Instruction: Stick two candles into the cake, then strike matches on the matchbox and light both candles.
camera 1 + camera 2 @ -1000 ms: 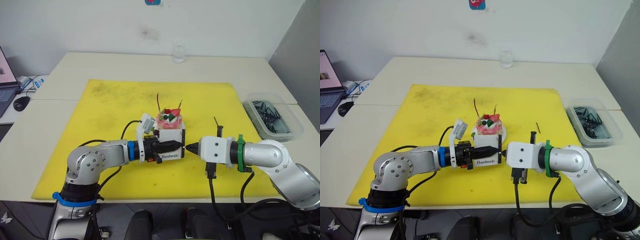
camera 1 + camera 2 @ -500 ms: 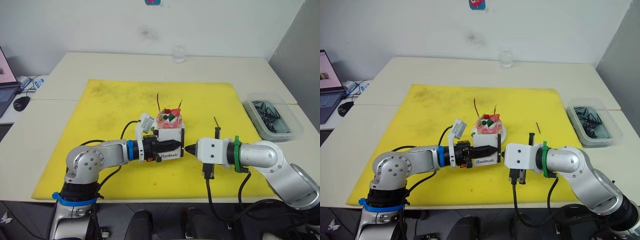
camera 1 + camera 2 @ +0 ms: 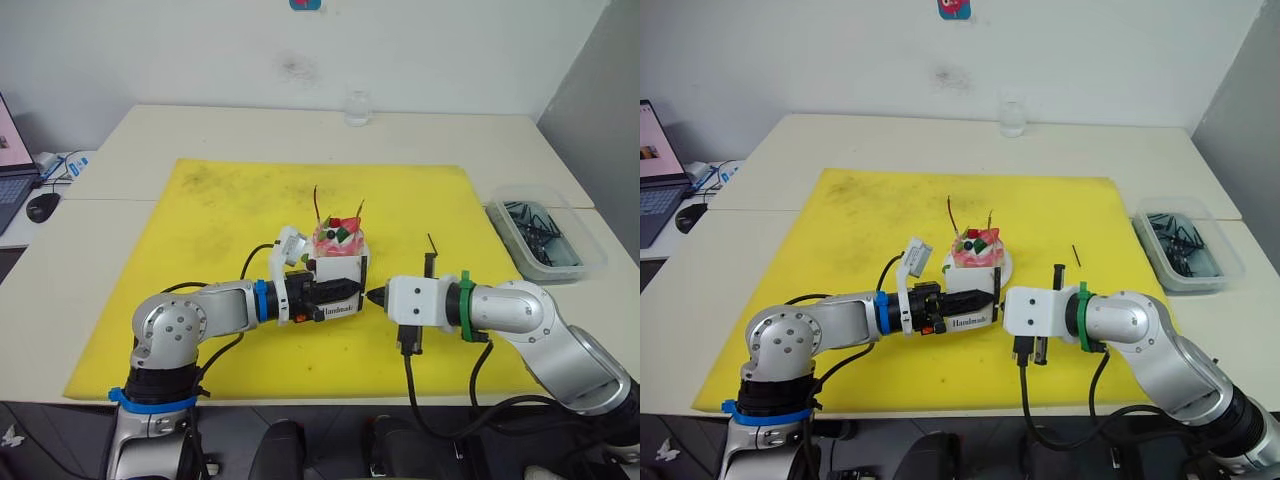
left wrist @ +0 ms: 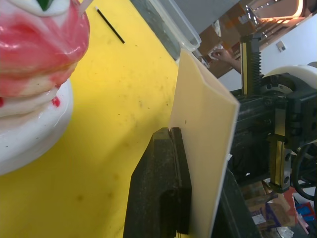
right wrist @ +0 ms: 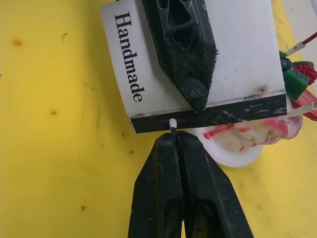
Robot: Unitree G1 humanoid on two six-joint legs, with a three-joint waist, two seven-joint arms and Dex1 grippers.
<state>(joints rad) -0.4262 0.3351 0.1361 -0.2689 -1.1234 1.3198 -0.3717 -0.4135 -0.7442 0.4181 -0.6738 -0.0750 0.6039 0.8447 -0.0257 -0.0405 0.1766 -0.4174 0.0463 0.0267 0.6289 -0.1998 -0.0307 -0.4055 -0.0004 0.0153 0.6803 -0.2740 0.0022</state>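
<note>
right wrist view: match (image 5: 173, 122), white-tipped, pinched in right jaws, touching left-held matchbox (image 5: 148, 74) black strip.

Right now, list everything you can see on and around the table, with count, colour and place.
Mat: one, yellow, covering the table's middle.
Cake: one, pink and white, on a white plate at mat centre.
Candles: two, thin, standing in the cake.
Matchbox: one, white with a black strip, held before the cake.
Match: one, pale-tipped, touching the strip.
Loose match: one, dark, on the mat to the right of the cake.
Bin: one, clear, at the right edge.
Glass: one, clear, far side.
Laptop: one, far left.
Left gripper: shut on matchbox.
Right gripper: shut on match.
</note>
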